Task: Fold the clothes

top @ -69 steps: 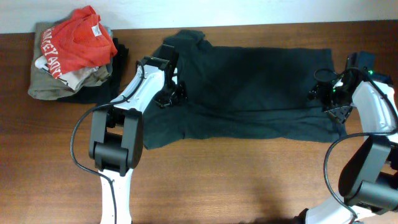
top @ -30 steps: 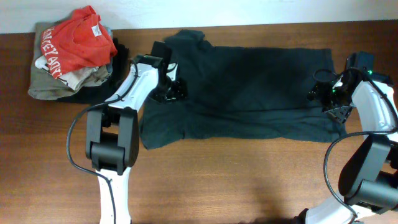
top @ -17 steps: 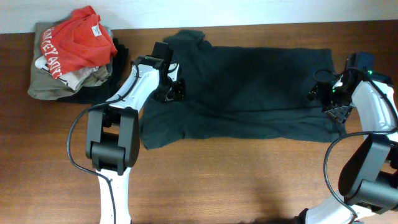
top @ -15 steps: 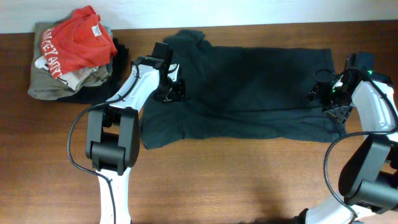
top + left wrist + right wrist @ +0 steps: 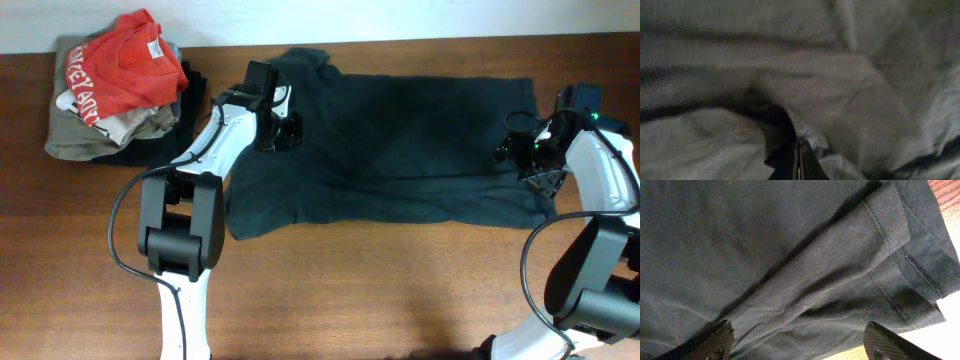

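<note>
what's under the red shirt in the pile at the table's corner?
A beige-grey garment sticks out at its left and near side; dark fabric shows at the right edge. The red shirt covers the stack's middle, so how many pieces lie there can't be told.

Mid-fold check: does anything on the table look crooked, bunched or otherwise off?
Nothing damaged. The dark shirt lies skewed: its right hem is bunched into overlapping folds under the open right hand, and a flap juts out at lower left. The left hand is shut on fabric at its upper left.
</note>
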{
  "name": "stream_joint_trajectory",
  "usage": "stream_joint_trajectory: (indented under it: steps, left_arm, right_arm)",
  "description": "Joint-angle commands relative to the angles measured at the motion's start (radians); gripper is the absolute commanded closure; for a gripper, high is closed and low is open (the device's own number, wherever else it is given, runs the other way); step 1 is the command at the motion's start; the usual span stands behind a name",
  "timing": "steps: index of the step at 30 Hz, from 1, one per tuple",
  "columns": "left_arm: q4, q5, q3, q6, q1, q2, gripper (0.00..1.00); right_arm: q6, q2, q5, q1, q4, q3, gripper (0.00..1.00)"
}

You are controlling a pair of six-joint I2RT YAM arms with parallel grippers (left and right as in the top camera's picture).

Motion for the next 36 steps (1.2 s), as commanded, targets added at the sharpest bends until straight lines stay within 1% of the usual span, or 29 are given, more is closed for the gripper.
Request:
stream_joint_trajectory:
  steps: [1, 2, 3, 4, 5, 6, 9, 12, 13, 14, 15, 16, 17, 18, 19, 20, 21, 22, 23, 25, 28, 30, 32, 36]
  left_arm:
    - [0.069, 0.052, -0.008, -0.045, 0.006, -0.004, 0.94]
    - [0.093, 0.052, -0.008, -0.068, 0.006, -0.004, 0.9]
    - [0.11, 0.054, -0.008, -0.069, 0.006, -0.004, 0.71]
    - [0.129, 0.056, -0.008, -0.069, 0.006, -0.004, 0.45]
    - [0.141, 0.056, -0.008, -0.069, 0.006, -0.004, 0.25]
    - [0.142, 0.056, -0.008, -0.069, 0.006, -0.004, 0.19]
    - [0.064, 0.117, 0.026, -0.068, 0.024, -0.031, 0.19]
    - [-0.096, 0.118, 0.072, -0.031, 0.058, -0.113, 0.19]
    - [-0.141, 0.117, 0.074, -0.007, 0.068, -0.142, 0.2]
    - [-0.188, 0.109, 0.074, 0.015, 0.077, -0.167, 0.25]
    - [-0.256, 0.072, 0.073, 0.029, 0.081, -0.19, 0.31]
    - [-0.312, 0.029, 0.073, 0.031, 0.082, -0.198, 0.44]
    - [-0.385, -0.028, 0.072, 0.032, 0.079, -0.2, 0.53]
    - [-0.435, -0.059, 0.061, 0.041, 0.074, -0.194, 0.64]
    - [-0.465, -0.062, 0.046, 0.048, 0.066, -0.185, 0.76]
    - [-0.476, -0.058, 0.03, 0.049, 0.061, -0.174, 0.84]
    - [-0.478, -0.058, 0.01, 0.049, 0.052, -0.163, 0.94]
    - [-0.472, -0.058, -0.011, 0.049, 0.043, -0.151, 0.99]
    - [-0.467, -0.058, -0.026, 0.049, 0.034, -0.139, 0.99]
    - [-0.467, -0.058, -0.048, 0.049, 0.013, -0.116, 1.0]
    - [-0.478, -0.062, -0.072, 0.045, -0.002, -0.087, 0.99]
    - [-0.477, -0.103, -0.101, 0.02, 0.002, -0.081, 0.99]
    - [-0.478, -0.164, -0.132, -0.006, 0.016, -0.079, 0.99]
    - [-0.467, -0.179, -0.2, -0.009, 0.048, -0.079, 0.99]
  right_arm:
    - [-0.007, 0.008, 0.013, 0.006, -0.001, -0.011, 0.14]
    - [-0.007, 0.008, 0.013, 0.006, -0.001, -0.011, 0.14]
    - [-0.007, 0.008, 0.013, 0.006, -0.001, -0.011, 0.14]
    - [-0.007, 0.008, 0.013, 0.006, -0.004, -0.011, 0.14]
    - [-0.007, 0.008, 0.013, 0.006, -0.007, -0.011, 0.14]
    - [-0.008, 0.008, 0.013, 0.006, -0.011, -0.011, 0.14]
    - [-0.014, 0.008, 0.013, 0.006, -0.009, -0.011, 0.14]
    - [-0.056, 0.008, 0.013, 0.006, -0.027, -0.011, 0.14]
    - [-0.056, 0.008, 0.013, 0.006, -0.032, -0.011, 0.15]
    - [-0.056, 0.008, 0.013, 0.006, -0.039, -0.011, 0.2]
    - [-0.056, 0.008, 0.012, 0.006, -0.047, -0.011, 0.3]
    - [-0.056, 0.008, 0.013, 0.006, -0.055, -0.011, 0.41]
    - [-0.071, 0.009, 0.013, 0.006, -0.063, -0.013, 0.53]
    - [-0.083, 0.009, 0.013, 0.006, -0.064, -0.015, 0.6]
    - [-0.089, 0.009, 0.024, 0.006, -0.063, -0.023, 0.63]
    - [-0.089, 0.009, 0.043, 0.006, -0.058, -0.031, 0.67]
    - [-0.089, 0.009, 0.068, 0.006, -0.053, -0.044, 0.72]
    - [-0.087, 0.009, 0.079, 0.006, -0.045, -0.061, 0.78]
    - [-0.085, 0.009, 0.081, 0.005, -0.034, -0.078, 0.85]
    - [-0.085, 0.009, 0.081, 0.005, -0.009, -0.111, 0.94]
    - [-0.08, 0.009, 0.081, 0.005, 0.035, -0.154, 0.94]
    - [-0.052, 0.009, 0.097, 0.004, 0.054, -0.172, 0.94]
    - [-0.043, 0.009, 0.1, 0.004, 0.087, -0.196, 0.94]
    - [-0.001, 0.009, 0.106, 0.004, 0.111, -0.232, 0.94]
